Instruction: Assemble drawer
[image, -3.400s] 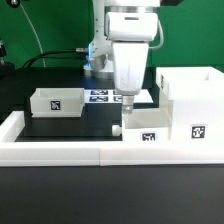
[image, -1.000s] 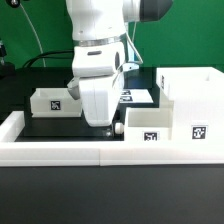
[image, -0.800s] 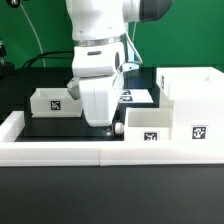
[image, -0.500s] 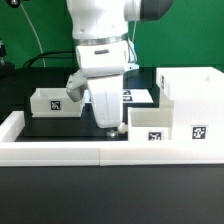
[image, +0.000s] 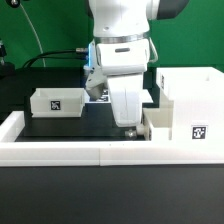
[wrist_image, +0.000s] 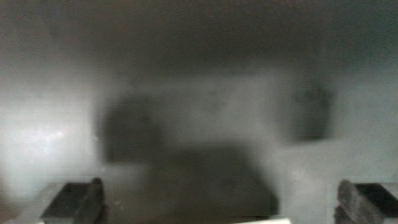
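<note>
Black bench (image: 50, 125) fills the middle of the exterior view, edged along its near and left sides by low white rails (image: 60, 150); dark lab clutter sits beyond it. The drawer lies in three parts, two of them already partly joined. Its tall open-fronted housing (image: 188, 95) stands at the right, a square tag facing the near side. One small open-top tray (image: 57, 101) rests well apart at the left, with its tag turned to the near side. The second tray (image: 155, 128) lies near the front rail, partly inside the housing from the left, its outer part in view just right of the arm.

The arm reaches straight down, its jaws low over the bench just beside that second tray, on its left. A strip of the marker board (image: 97, 93) shows on the far side of the arm.

The wrist view is badly blurred, a grey smear with a darker patch. Two dark fingertips (wrist_image: 75, 198) show at opposite edges, so the jaws stand apart and hold nothing.

Judging by this pose, the arm is pushing the second tray to the right, further into the housing. That tray is already partly in, so the push looks well under way. A glancing contact could twist the tray against the rail.
</note>
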